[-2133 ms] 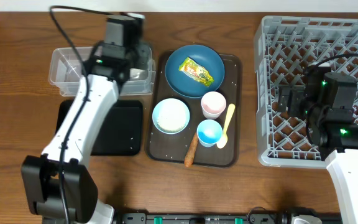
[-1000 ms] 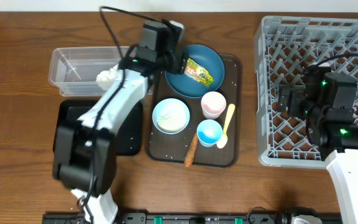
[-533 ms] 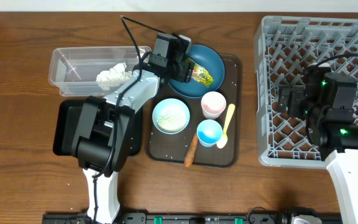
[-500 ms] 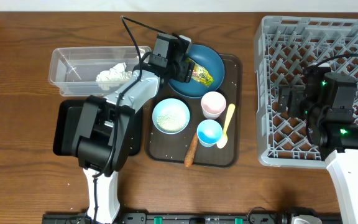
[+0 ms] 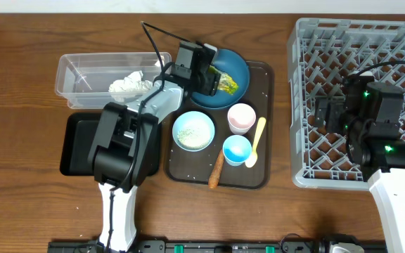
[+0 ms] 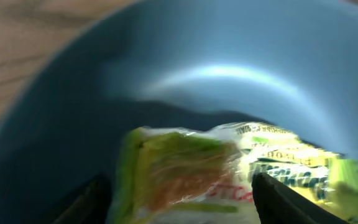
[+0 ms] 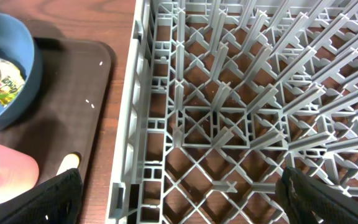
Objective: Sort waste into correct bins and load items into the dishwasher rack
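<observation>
Where the snack wrapper (image 6: 185, 168) lies: between the fingers of the left claw (image 6: 182, 204), in the dark-blue bowl (image 6: 241, 50).
Left claw: wide, seemingly not yet gripping.
Right claw (image 7: 188, 205): wide, empty, above the rack (image 7: 229, 124).
Handling: light, crinkly, slippery; pinch mid-body.

The left claw (image 5: 214, 77) hovers over the wrapper (image 5: 229, 85).

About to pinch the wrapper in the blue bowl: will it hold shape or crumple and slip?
The snack wrapper looks thin and glossy, so probably floppy and very light. Lying on the smooth curved wall of the dark-blue bowl, it may slide before the open left gripper bites.
</observation>
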